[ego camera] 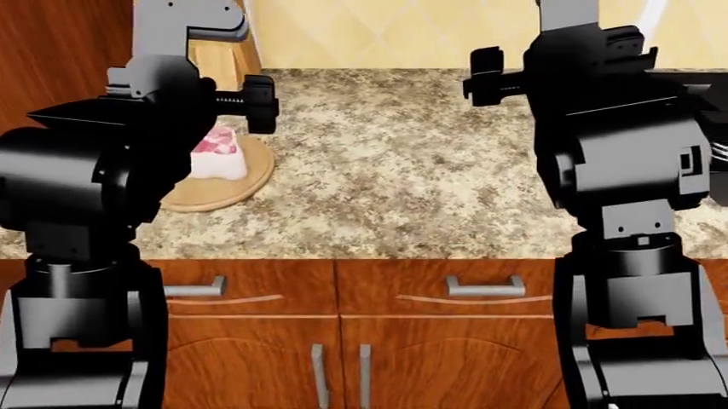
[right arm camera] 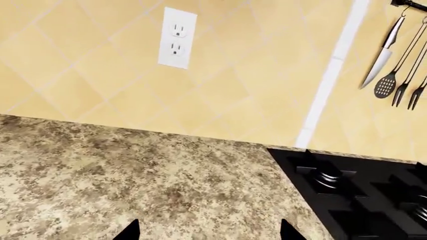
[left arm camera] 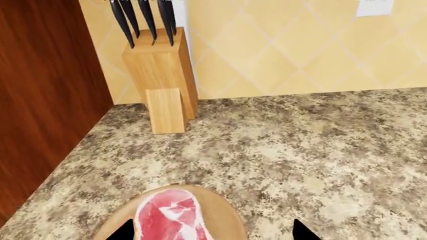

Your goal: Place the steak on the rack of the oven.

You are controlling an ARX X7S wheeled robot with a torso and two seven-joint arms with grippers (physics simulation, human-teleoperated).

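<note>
L wrist view: steak [left arm camera: 168, 218] sits on round wooden board [left arm camera: 223, 215] on granite counter [left arm camera: 300, 150]; left gripper [left arm camera: 210, 231] tips spread wide apart, one on each side of the meat, holding nothing. Knife block [left arm camera: 160, 75] stands at the back by the wall. Head view: steak [ego camera: 216, 153] on board [ego camera: 228, 189] partly behind L arm, drawers [ego camera: 341, 290] below. R wrist view: right gripper [right arm camera: 208, 231] tips wide, empty, over bare counter; outlet [right arm camera: 177, 37], black hob [right arm camera: 360, 195], hung utensils [right arm camera: 397, 65]. Oven, rack not seen.

Bright even light, soft shadows, sharp, no glare
</note>
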